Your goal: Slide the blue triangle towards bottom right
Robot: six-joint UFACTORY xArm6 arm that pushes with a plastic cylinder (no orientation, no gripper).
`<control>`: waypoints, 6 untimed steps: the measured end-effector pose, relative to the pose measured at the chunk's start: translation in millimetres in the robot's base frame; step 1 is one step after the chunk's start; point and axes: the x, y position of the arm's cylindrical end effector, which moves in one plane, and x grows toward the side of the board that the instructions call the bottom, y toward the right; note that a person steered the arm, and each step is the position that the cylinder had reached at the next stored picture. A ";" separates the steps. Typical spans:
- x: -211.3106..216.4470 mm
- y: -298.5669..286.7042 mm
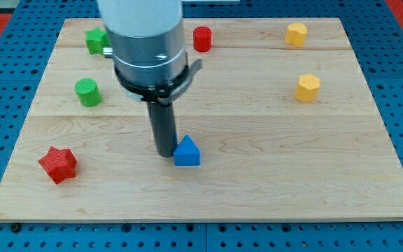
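Note:
The blue triangle [187, 152] lies on the wooden board [257, 182], a little left of the board's middle and toward the view's bottom. My tip [164, 153] is down on the board at the triangle's left side, touching or nearly touching it. The rod rises from there to the large grey arm body at the view's top.
A red star [58, 164] lies at the lower left. A green cylinder [87, 92] is at the left and a green block [97, 40] at the upper left, partly behind the arm. A red cylinder [202, 38] is at top centre. Two yellow blocks [296, 33] [307, 87] are at the upper right.

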 end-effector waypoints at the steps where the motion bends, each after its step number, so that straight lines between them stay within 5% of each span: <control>1: -11.0 40.6; 3: 8.4 76.1; 4: 26.6 36.7; 6: 28.9 133.8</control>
